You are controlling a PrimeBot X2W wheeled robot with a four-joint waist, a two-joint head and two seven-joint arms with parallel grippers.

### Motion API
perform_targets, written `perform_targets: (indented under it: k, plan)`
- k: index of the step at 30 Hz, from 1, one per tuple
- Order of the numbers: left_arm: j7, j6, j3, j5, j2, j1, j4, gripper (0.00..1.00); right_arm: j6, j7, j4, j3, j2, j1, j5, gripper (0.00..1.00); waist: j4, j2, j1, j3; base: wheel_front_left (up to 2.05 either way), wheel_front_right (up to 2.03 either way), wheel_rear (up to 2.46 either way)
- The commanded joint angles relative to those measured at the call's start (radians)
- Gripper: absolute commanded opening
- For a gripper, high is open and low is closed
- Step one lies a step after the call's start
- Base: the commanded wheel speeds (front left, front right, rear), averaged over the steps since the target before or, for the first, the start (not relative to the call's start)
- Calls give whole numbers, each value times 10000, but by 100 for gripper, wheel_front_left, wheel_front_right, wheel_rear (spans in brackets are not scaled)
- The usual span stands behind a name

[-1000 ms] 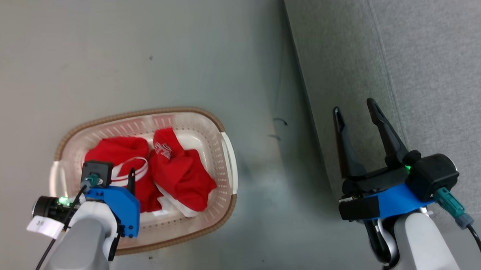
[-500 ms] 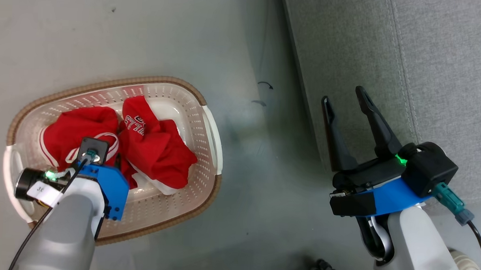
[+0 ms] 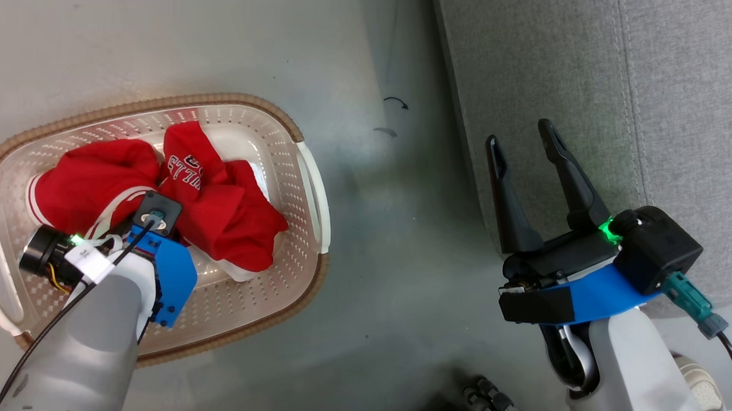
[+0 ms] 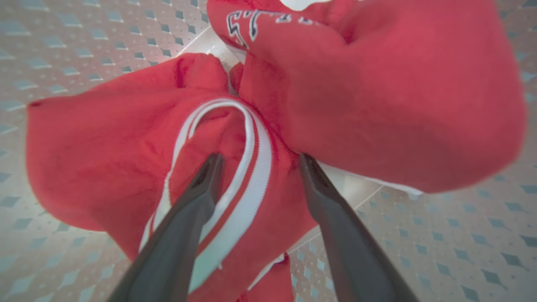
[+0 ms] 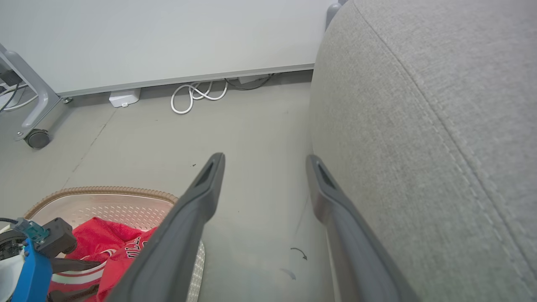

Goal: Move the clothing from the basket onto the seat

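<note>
Looking down through the head view, I am seeing the basket (image 3: 222,97) sitting on the grey floor (image 3: 225,32) at the left of the frame. The clothing (image 3: 223,218) is lying bunched inside it as two red garments, side by side and touching. The right-hand one is showing block lettering near its upper edge, and the left-hand one is showing white striped trim.

The left gripper (image 4: 260,165) is hanging over the basket at the lower left of the head frame, pointing down into the heap. In the left wrist view its fingers (image 4: 197,201) are standing spread. One is lying over the loop of striped trim, and the other is meeting the fold where the two garments are touching. Whether the tips are pressing into the cloth I cannot tell.

The right gripper (image 3: 518,133) is hovering at the right of the head frame, beside the near edge of the seat (image 3: 624,87), which is occupying the upper right. Its fingers (image 5: 201,197) are likewise standing apart, gripping nothing, with floor showing between them in the right wrist view.

A strip of floor is running between seat and basket. A white cable (image 5: 197,94) is lying coiled at the top of the right wrist frame.
</note>
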Motion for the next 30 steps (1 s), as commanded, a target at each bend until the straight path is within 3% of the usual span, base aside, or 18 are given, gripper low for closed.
perform_targets:
  k: [1, 6, 7, 8, 9, 20, 30]
  plan:
    - [143, -30, -161, 146, 84, -226, 58, 100, 5, -40, -59, -28, -28, -157, 51, 100, -38, 1, -1, 129, 0, 0, 0]
    - [499, 65, -475, 346, 166, -408, 193, 100, 5, -40, -84, 6, -28, -191, 114, 100, -95, 1, -1, 309, 0, 0, 0]
    - [537, 81, -513, 353, 171, -433, 206, 64, 5, -40, -91, 8, -28, -186, 133, 100, -100, 1, -1, 334, 0, 0, 0]
    - [563, 78, -573, 392, 179, -459, 219, 22, 5, -40, -91, 14, -28, -182, 147, 100, -105, 1, -1, 357, 0, 0, 0]
    - [571, 78, -602, 385, 190, -481, 232, 0, 5, -40, -89, 17, -28, -189, 156, 100, -109, 1, -1, 375, 0, 0, 0]
    - [558, 12, -489, -43, 54, -552, 326, 0, 5, -40, 37, -24, -28, -252, 210, 100, -61, 1, -1, 251, 0, 0, 0]
    - [-55, 60, -466, -475, -372, -341, 330, 0, 5, -39, 175, -232, -29, -190, -134, 100, 656, 1, -1, -583, 0, 0, 0]
